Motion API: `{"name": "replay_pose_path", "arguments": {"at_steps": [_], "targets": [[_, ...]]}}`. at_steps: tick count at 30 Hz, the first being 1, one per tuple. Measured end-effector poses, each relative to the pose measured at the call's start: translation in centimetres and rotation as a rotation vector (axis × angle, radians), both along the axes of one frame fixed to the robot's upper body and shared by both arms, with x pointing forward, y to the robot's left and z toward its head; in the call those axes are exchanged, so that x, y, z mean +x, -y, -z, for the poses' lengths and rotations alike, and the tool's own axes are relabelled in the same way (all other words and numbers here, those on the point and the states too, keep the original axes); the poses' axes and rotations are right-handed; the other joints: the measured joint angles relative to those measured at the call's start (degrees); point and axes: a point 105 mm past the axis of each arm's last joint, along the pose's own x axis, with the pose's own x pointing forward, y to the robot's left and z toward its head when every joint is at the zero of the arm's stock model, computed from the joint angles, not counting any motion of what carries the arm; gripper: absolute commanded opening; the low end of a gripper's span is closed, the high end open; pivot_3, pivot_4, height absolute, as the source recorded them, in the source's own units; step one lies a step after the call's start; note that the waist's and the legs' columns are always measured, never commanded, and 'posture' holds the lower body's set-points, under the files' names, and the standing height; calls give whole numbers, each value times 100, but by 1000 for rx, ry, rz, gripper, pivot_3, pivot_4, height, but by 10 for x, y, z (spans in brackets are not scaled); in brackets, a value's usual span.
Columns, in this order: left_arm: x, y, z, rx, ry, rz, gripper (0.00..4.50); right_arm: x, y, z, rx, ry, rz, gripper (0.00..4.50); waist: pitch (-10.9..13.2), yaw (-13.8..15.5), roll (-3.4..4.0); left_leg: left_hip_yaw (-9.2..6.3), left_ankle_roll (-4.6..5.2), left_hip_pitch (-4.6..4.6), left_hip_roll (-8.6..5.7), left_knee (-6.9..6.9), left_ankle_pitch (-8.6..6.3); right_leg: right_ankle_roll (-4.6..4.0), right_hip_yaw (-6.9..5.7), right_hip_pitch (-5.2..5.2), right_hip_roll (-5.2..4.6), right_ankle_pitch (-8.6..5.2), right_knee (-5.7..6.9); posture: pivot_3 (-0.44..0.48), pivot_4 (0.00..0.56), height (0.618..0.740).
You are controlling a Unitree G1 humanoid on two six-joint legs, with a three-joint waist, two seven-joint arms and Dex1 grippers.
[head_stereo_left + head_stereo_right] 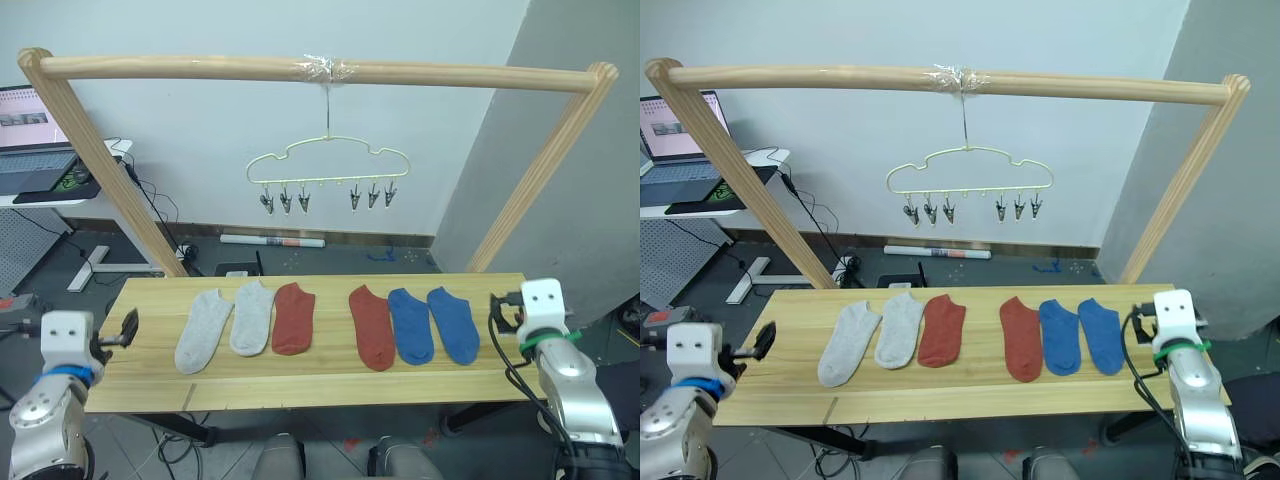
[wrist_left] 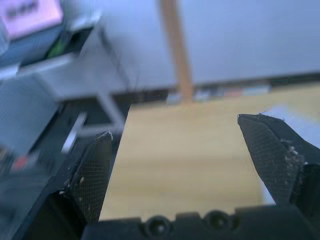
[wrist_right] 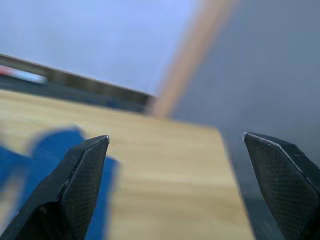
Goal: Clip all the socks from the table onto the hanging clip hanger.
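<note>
Six socks lie in a row on the pale plank table (image 1: 300,385): two light grey (image 1: 203,331) (image 1: 251,317), two rust red (image 1: 293,318) (image 1: 371,326) and two blue (image 1: 411,325) (image 1: 453,324). Above them the pale-yellow clip hanger (image 1: 327,165) hangs by its hook from the pole, its small grey clips holding nothing. My left gripper (image 1: 128,327) hovers at the table's left end, open and empty, left of the grey socks. At the right end my right gripper (image 3: 175,136) is open and empty too, just right of the blue socks (image 3: 45,155).
A round wooden pole frame (image 1: 320,70) spans the table, with slanted legs at both ends. A desk with a laptop (image 1: 35,150) stands at the far left. Cables and a long box (image 1: 272,240) lie on the floor behind.
</note>
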Motion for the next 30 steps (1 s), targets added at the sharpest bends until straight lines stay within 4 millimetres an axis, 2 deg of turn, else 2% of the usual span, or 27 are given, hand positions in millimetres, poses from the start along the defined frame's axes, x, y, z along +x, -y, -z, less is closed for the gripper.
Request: {"name": "replay_pose_path", "arguments": {"at_steps": [3, 8, 12, 15, 16, 18, 22, 30], "targets": [[15, 31, -29, 19, 59, 118, 4477, 10, -33, -19, 41, 4, -192, 4500, 69, 4, 3, -1, 0, 1, 2, 0, 0, 0, -1, 0, 27, 1, 0, 92, 147, 740], [39, 84, -59, 25, 129, 278, 4477, 18, -85, -51, 95, 37, -490, 4500, 212, 8, -2, -8, -3, -14, -2, -2, -2, 5, -8, -10, 44, 3, -5, 86, 179, 740], [54, 116, -73, -8, 162, 345, 4477, 14, -116, -76, 177, 76, -674, 4500, 339, 9, -2, -19, -5, -40, -1, -1, -3, 8, -16, -29, 52, 6, -5, 70, 203, 740], [66, 137, -81, -38, 184, 383, 4477, 12, -140, -107, 234, 141, -806, 4500, 450, -8, 1, -20, -6, -46, 1, 0, -4, -3, -17, -36, 55, 26, -5, 61, 216, 740], [69, 142, -83, -45, 188, 389, 4477, 11, -146, -115, 246, 158, -837, 4500, 466, -13, -1, -20, -6, -46, 1, 0, -4, -1, -17, -36, 55, 27, -6, 58, 221, 740], [74, 152, -88, -66, 212, 406, 4079, 9, -159, -133, 262, 194, -906, 4500, 519, -15, -10, -23, -8, -48, 2, 0, -5, 0, -21, -36, 55, 29, -7, 55, 226, 740], [81, 165, -97, -103, 248, 415, 2926, 8, -176, -151, 271, 228, -977, 4500, 583, -7, -15, -27, -13, -56, 1, 0, -8, 0, -26, -40, 55, 30, -9, 53, 234, 740], [93, 173, -105, -136, 277, 373, 2926, 4, -192, -151, 307, 205, -1058, 4500, 684, -2, -19, -30, -18, -61, 2, 1, -12, 0, -32, -42, 53, 30, -11, 52, 243, 740]]}}
